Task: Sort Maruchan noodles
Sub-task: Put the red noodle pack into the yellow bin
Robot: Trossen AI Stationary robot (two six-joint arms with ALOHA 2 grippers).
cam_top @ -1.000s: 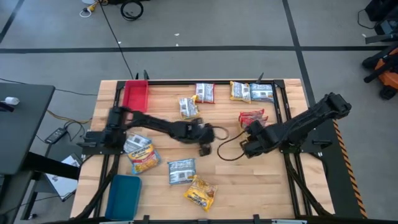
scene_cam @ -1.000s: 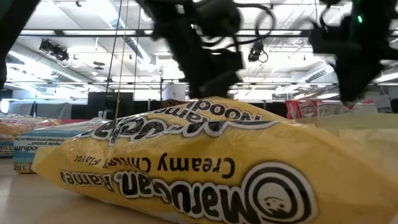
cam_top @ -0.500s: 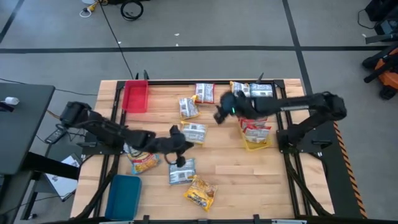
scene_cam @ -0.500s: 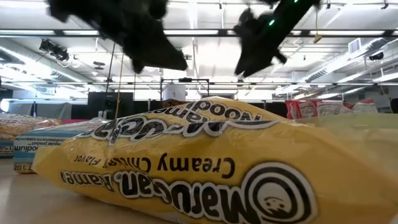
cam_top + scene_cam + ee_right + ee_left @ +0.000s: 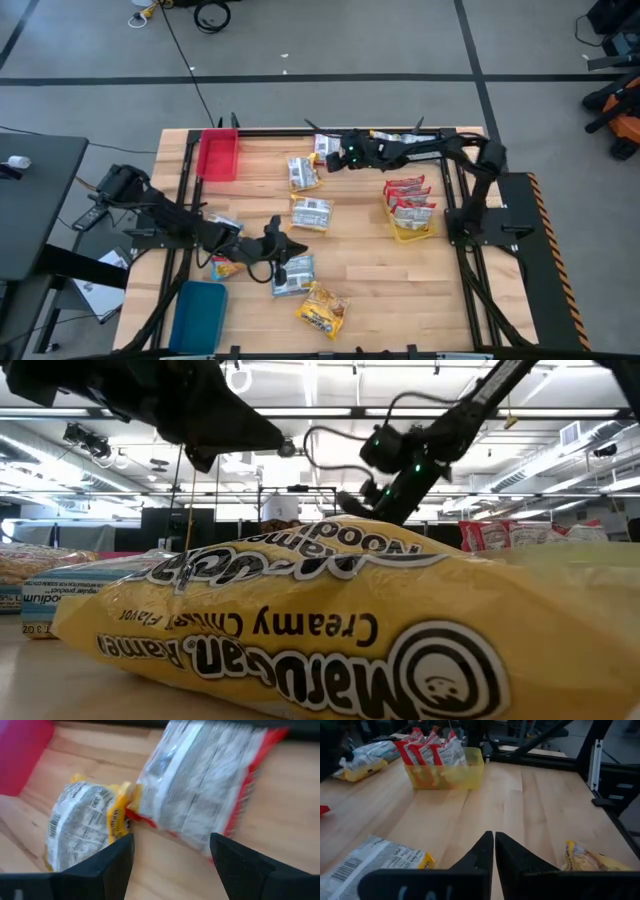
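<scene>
Maruchan noodle packets lie scattered on the wooden table. My right gripper (image 5: 335, 158) (image 5: 172, 855) hangs open near the far edge, over a red-edged packet (image 5: 328, 148) (image 5: 205, 785) and a yellow-edged packet (image 5: 303, 172) (image 5: 82, 825), touching neither. My left gripper (image 5: 287, 254) (image 5: 494, 845) is shut and empty, above the table at the near left, beside a blue-edged packet (image 5: 293, 276). A yellow-edged packet (image 5: 312, 213) (image 5: 375, 865) lies flat mid-table. Red packets (image 5: 408, 190) stand in the yellow tray (image 5: 412, 232) (image 5: 445, 775).
A red tray (image 5: 218, 155) stands at the far left and a blue tray (image 5: 200, 312) at the near left. More packets lie at the far edge (image 5: 403, 147), near the left arm (image 5: 228, 264) and at the near edge (image 5: 320, 310) (image 5: 300, 620). Bare wood lies right of centre.
My right gripper has swung from beside the yellow tray toward the table's far edge and left, ending over the red-edged packet. My left gripper has drawn back from mid-table toward the near left, uncovering the yellow-edged packet that lies mid-table.
</scene>
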